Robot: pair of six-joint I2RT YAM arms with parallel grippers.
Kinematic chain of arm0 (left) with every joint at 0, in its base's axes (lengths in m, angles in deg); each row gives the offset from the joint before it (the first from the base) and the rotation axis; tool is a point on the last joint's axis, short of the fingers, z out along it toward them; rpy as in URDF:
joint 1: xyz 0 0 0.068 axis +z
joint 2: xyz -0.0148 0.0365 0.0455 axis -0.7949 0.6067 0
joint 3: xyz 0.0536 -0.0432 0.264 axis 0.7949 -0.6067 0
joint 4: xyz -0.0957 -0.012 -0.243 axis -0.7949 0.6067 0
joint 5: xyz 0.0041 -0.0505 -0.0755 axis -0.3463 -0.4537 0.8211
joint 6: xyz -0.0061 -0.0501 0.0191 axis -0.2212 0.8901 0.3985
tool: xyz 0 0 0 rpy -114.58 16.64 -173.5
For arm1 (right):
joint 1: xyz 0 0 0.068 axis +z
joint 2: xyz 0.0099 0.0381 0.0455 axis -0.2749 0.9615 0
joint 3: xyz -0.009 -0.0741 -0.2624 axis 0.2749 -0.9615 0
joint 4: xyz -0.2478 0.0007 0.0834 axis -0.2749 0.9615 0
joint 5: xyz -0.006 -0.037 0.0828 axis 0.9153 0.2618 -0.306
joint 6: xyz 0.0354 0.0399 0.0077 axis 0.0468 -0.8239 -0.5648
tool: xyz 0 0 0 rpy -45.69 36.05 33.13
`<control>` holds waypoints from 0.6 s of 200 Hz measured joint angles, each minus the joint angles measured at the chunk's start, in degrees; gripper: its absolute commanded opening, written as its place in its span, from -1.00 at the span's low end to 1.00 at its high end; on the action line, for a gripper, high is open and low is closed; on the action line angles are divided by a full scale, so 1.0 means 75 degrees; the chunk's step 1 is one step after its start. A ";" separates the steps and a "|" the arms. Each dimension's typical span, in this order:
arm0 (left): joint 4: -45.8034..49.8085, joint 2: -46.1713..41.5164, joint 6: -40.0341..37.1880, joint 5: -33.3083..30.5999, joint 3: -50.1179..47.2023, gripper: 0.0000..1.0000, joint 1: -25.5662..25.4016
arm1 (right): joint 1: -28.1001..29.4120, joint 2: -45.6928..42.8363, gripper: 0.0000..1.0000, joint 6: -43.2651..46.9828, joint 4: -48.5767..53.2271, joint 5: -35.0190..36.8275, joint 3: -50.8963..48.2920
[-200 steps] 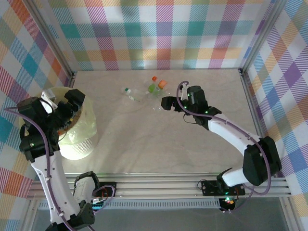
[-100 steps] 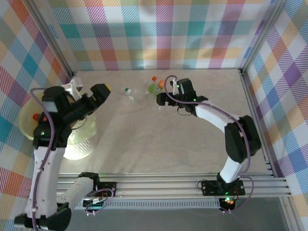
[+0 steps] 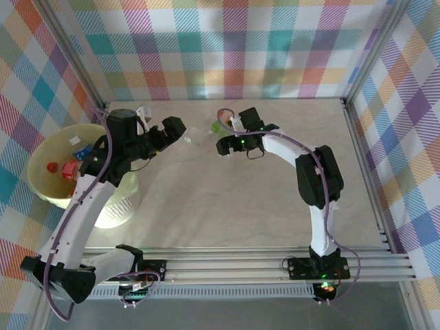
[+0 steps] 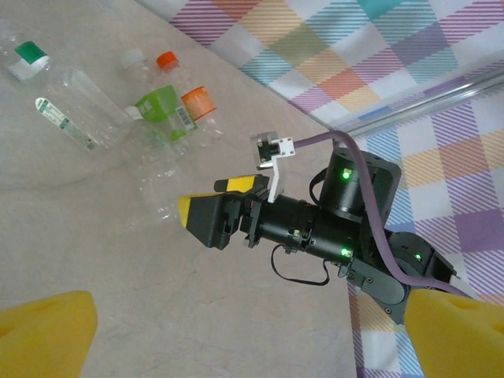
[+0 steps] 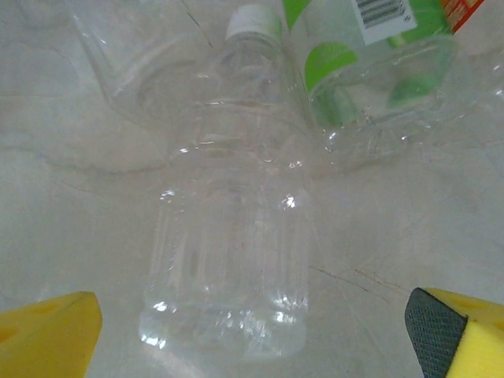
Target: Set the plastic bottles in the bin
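Observation:
Several plastic bottles lie in a cluster at the table's far middle: a clear one with a white cap (image 5: 228,236), a green-labelled one (image 5: 354,63) (image 4: 161,106), an orange-labelled one (image 4: 197,102) and a green-capped one (image 4: 31,55). My right gripper (image 3: 221,134) (image 5: 252,339) is open, its fingertips either side of the clear bottle's base without touching it. My left gripper (image 3: 161,124) (image 4: 252,346) is open and empty, hanging above the table between the bin (image 3: 41,189) and the cluster. Red-capped bottles (image 3: 69,170) lie inside the bin.
The cream bin stands at the table's left edge, under my left arm. Checked walls close the back and both sides. A metal rail (image 3: 240,265) runs along the near edge. Bare table stretches across the middle and right.
My left arm has swung from over the bin rightward toward the bottle cluster, still open. My right gripper has moved down and slightly left, to the clear bottle.

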 measured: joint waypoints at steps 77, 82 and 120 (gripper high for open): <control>0.0041 0.0009 -0.0006 -0.0262 -0.0003 1.00 0.0000 | 0.0259 0.1125 0.91 -0.0093 0.0446 0.0323 0.0970; 0.0047 0.0012 -0.0006 -0.0268 -0.0003 1.00 0.0000 | 0.0274 0.1160 0.89 -0.0122 0.0455 0.0323 0.1003; 0.0154 0.0029 -0.0006 -0.0318 -0.0015 1.00 0.0000 | 0.0332 0.1355 0.58 -0.0370 0.0557 0.0315 0.1142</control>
